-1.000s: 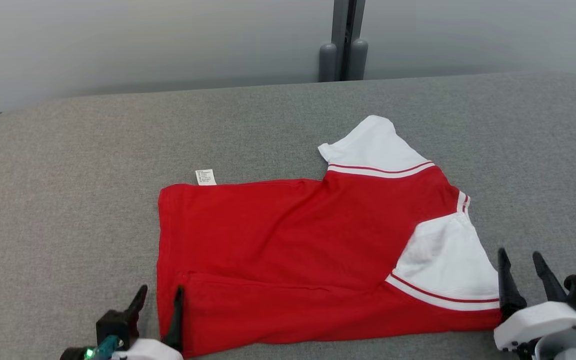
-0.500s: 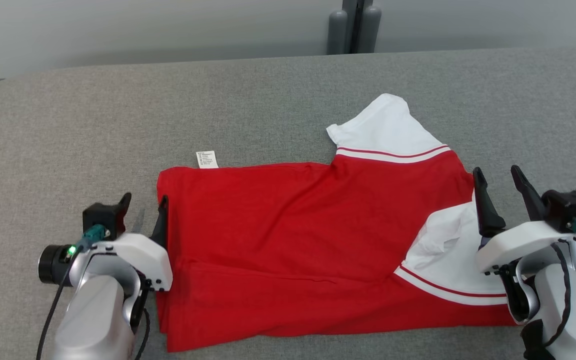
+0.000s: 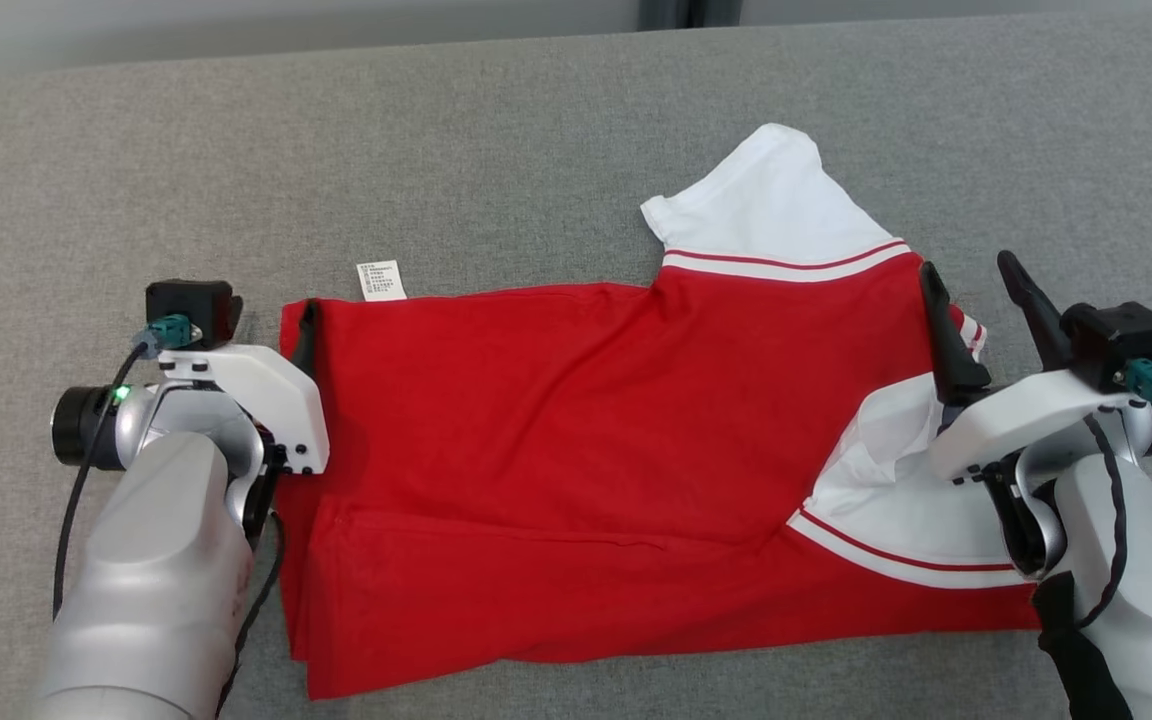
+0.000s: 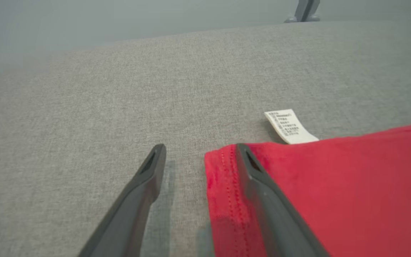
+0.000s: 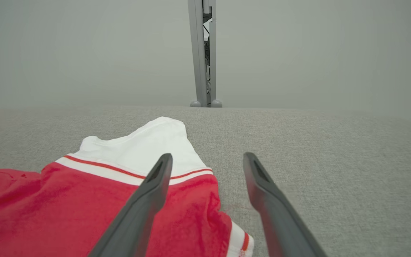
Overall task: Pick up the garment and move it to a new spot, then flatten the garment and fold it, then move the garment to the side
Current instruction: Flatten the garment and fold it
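A red garment (image 3: 556, 420) with white sleeves lies spread on the grey table (image 3: 536, 150), its lower part folded over. Its white label (image 3: 381, 280) sticks out at the far left corner. My left gripper (image 3: 274, 310) is open at that corner. In the left wrist view the left gripper (image 4: 200, 148) straddles the hem: one finger lies over the red garment (image 4: 351, 185), the other over bare table. My right gripper (image 3: 968, 265) is open at the garment's right shoulder. The right wrist view has the right gripper (image 5: 208, 156) with one finger above the garment (image 5: 48, 207) and one above the table.
A grey post (image 5: 203, 53) stands behind the table's far edge, against a plain grey wall. Bare table surface runs beyond the garment and to its left and right.
The head camera has tilted down. Both arms have moved forward along the garment's left and right edges to its far corners. Both grippers have stayed open.
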Tool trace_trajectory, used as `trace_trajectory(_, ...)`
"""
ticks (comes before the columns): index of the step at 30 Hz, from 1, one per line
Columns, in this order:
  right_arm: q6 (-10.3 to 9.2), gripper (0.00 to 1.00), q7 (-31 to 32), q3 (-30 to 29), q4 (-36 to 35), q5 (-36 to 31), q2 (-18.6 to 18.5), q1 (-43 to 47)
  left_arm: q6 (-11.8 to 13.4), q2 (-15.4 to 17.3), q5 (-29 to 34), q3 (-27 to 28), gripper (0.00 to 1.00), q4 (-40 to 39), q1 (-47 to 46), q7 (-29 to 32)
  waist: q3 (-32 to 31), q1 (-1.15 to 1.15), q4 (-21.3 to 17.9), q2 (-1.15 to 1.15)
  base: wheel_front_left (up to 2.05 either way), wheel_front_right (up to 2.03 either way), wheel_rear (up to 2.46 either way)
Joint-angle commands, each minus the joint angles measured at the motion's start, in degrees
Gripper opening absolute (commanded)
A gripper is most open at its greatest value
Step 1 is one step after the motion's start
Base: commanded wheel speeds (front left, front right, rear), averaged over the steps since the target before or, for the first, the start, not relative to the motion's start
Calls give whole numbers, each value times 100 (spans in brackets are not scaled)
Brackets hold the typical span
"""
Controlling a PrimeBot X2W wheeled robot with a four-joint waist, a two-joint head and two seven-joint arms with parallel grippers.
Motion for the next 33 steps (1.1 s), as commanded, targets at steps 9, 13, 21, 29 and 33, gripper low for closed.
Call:
trace_trajectory(9,-2,100,3,176,-156,141,-283,-659,-146,-29,-27,-199,60,609,-392,9,283,0,125,0,0,0,0)
trace_trajectory(13,-1,100,3,233,-85,98,-346,-834,-220,-128,-37,-362,28,755,-349,75,267,0,232,0,0,0,0)
trace_trajectory(21,-2,100,158,715,755,145,-431,-1651,-158,-152,-71,-564,0,774,-549,-159,451,0,464,0,0,0,0)
trace_trajectory(29,-2,100,889,1243,1812,310,-594,-2570,-194,-171,-312,-915,0,473,-638,-554,740,0,881,0,0,0,0)
trace_trajectory(33,-2,100,1196,1435,2278,358,-744,-2968,-169,-172,-707,-1299,0,114,-533,-679,877,0,1127,0,0,0,0)
